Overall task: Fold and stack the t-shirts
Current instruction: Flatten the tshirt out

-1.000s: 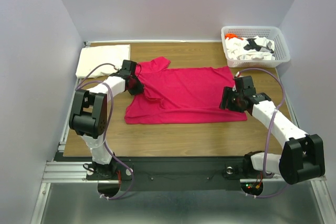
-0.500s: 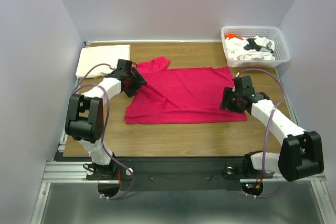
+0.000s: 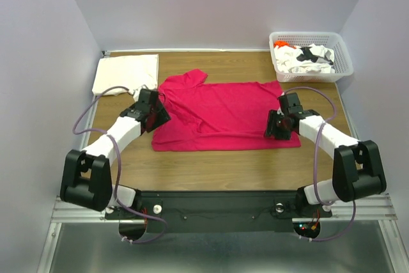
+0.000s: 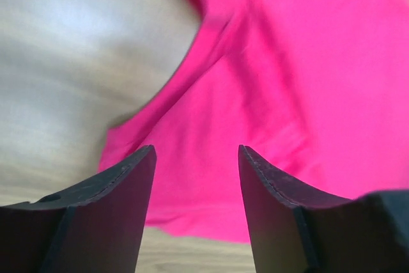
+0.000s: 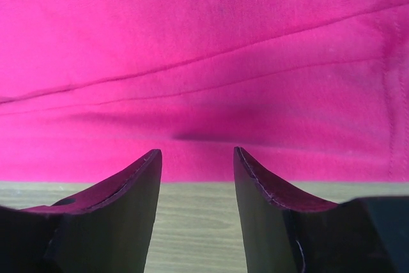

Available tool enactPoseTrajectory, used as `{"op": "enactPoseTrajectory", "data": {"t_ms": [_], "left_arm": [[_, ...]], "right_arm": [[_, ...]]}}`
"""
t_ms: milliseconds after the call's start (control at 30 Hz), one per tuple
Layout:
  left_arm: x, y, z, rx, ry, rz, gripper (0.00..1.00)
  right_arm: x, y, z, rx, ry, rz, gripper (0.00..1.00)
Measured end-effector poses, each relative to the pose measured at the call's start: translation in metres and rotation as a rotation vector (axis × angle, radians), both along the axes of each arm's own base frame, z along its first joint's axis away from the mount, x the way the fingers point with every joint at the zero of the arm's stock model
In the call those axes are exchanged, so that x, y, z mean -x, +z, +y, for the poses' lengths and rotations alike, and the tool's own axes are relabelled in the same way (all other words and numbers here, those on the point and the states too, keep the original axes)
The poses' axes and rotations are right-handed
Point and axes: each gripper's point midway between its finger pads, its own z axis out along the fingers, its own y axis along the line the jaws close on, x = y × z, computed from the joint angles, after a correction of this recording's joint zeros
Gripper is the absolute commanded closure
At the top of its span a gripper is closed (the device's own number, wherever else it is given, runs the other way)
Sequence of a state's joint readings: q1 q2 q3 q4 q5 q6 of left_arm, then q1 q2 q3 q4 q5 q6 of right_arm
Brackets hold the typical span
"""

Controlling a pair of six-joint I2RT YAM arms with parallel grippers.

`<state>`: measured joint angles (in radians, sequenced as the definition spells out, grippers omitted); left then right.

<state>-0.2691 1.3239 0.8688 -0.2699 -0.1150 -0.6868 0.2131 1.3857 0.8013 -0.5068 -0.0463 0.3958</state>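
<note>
Lying spread flat across the middle of the worktop (image 3: 223, 164), the red shirt (image 3: 223, 113) has the left jaws over its left edge and the right jaws at its right hem, both parted and gripping nothing. A folded cream shirt (image 3: 126, 73) sits far left.

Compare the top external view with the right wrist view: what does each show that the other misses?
Only the top external view shows the folded cream shirt, the basket of further shirts and the left gripper. Only the right wrist view shows that the right gripper stands open, nothing between its fingers. Both show the magenta shirt spread on the wooden table.
</note>
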Motion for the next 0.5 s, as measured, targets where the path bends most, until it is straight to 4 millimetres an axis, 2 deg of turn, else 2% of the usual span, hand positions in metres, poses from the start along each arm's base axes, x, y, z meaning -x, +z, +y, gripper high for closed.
{"op": "enactPoseTrajectory", "data": {"t_ms": [133,200,300,500], "left_arm": [[0.033,-0.053,-0.01,-0.065,-0.08,0.173,0.38],[0.047,-0.073,-0.014,-0.094,-0.115,0.244,0.4],[0.057,-0.083,-0.013,-0.12,-0.125,0.279,0.43],[0.062,-0.084,-0.001,-0.093,-0.069,0.25,0.44]], "right_arm": [[-0.001,-0.012,0.003,-0.013,-0.006,0.033,0.46],[-0.001,-0.018,0.004,-0.017,-0.018,0.052,0.46],[-0.003,-0.025,0.0,-0.036,-0.054,0.064,0.46],[-0.001,-0.025,-0.01,-0.209,-0.186,0.059,0.44]]}}
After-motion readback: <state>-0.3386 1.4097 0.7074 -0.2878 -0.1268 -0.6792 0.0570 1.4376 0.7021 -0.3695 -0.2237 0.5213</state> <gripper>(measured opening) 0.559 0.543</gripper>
